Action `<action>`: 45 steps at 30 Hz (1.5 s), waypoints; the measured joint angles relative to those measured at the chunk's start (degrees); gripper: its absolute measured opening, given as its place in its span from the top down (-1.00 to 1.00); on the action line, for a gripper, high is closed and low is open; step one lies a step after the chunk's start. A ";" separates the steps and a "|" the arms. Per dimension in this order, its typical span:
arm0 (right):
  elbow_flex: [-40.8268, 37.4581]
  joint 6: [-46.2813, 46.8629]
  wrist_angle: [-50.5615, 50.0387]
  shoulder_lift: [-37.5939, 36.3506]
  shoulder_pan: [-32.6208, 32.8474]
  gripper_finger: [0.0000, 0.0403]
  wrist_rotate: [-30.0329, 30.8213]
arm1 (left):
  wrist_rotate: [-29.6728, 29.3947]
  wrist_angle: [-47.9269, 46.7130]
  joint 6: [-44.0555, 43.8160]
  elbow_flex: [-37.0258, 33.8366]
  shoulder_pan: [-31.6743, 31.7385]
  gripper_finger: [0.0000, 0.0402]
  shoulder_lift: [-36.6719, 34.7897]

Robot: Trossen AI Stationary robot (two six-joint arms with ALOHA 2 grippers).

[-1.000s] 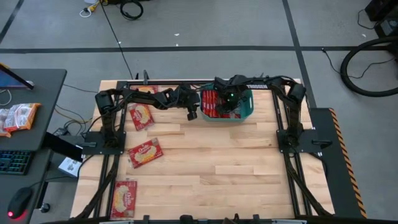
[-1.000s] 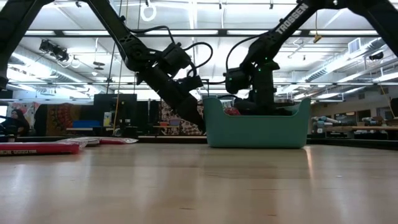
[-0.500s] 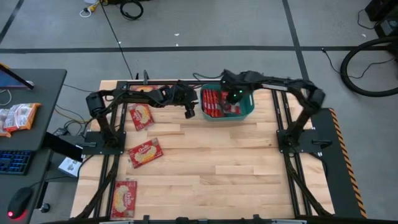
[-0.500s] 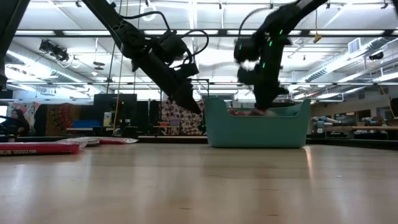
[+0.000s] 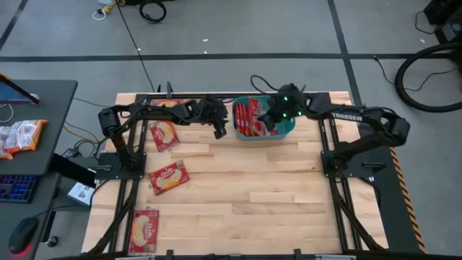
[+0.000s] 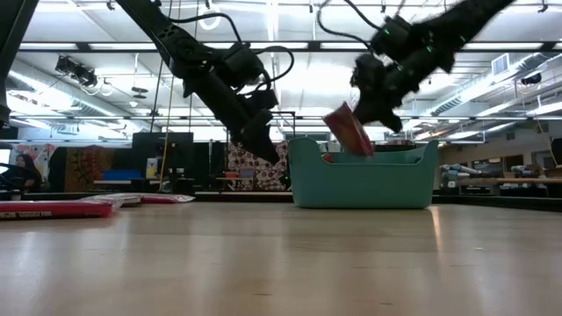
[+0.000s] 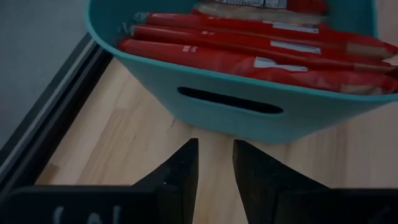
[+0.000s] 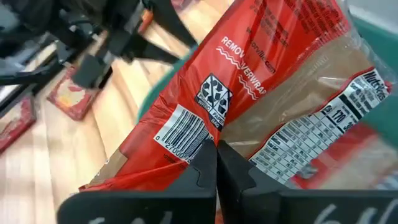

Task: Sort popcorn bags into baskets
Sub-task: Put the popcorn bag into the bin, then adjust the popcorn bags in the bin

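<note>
The teal basket [image 5: 264, 139] [image 6: 364, 184] stands at the table's far edge, with several red popcorn bags [image 5: 244, 119] [image 7: 249, 50] on edge inside. My right gripper [image 5: 274, 119] [image 6: 369, 114] [image 8: 216, 155] hovers over the basket, shut on one red bag [image 6: 345, 130] [image 8: 261, 81] whose barcode side faces the wrist camera. My left gripper [image 5: 220, 132] [image 6: 261, 149] [image 7: 216, 155] hangs just left of the basket's left wall [image 7: 249, 118], narrowly open, touching nothing. Three more bags [image 5: 163, 133] [image 5: 169, 177] [image 5: 144, 230] lie flat on the table's left half. My right gripper pinches the bag between its two fingers at an edge beside the barcode [image 8: 208, 138]. The fingers slant down from above and the right. The bag is tilted, hanging below the fingers toward the left, with its lower end [image 6: 360, 149] at about the height of the basket's rim.
A further red bag [image 5: 170, 103] lies at the far edge under the left arm. Black arm bases and rails run along the table's left and right sides. The near half of the wooden table [image 5: 274, 195] is bare except on its left side. A desk with orange-and-white packets [image 5: 22, 136] stands left of the table.
My right gripper has risen out of the basket and tipped, bringing one red bag up with it, from lying inside to hanging tilted over the rim. Its arm has swung out toward the table's right. My left gripper has lifted a little beside the basket.
</note>
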 joint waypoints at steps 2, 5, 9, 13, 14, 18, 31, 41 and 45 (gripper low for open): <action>-5.18 1.92 8.15 -0.41 -0.80 0.99 -2.30 | 0.03 0.12 0.03 -0.01 -0.15 0.48 0.00; -10.82 4.35 19.70 0.49 -2.52 0.99 -5.13 | 0.00 0.35 0.01 0.01 -0.14 0.48 0.00; -14.58 4.93 24.00 2.06 -4.85 0.99 -5.44 | -0.10 0.36 0.01 0.01 -0.13 0.48 0.00; -11.95 4.74 17.56 1.69 -6.50 0.99 -7.22 | -0.11 0.38 -0.08 0.00 -0.13 0.48 0.00; -10.05 3.41 13.30 1.70 -6.59 0.99 -6.49 | -0.10 0.37 -0.08 0.00 -0.13 0.48 0.00; -0.86 -7.57 -7.45 2.57 -4.94 0.99 5.38 | -1.66 0.41 -0.10 -0.01 -0.13 0.48 0.00; 4.50 -21.90 -23.80 14.52 -2.53 0.99 25.04 | -4.82 0.61 -3.26 -0.01 -0.35 0.48 0.00; 4.56 -11.51 -27.25 14.24 -0.94 0.63 26.91 | -4.81 -0.01 -3.40 -0.01 0.09 0.48 -0.19; 8.45 -4.10 -31.12 13.73 -0.79 0.32 25.08 | -4.81 -2.26 -3.29 -0.05 1.20 0.48 -2.34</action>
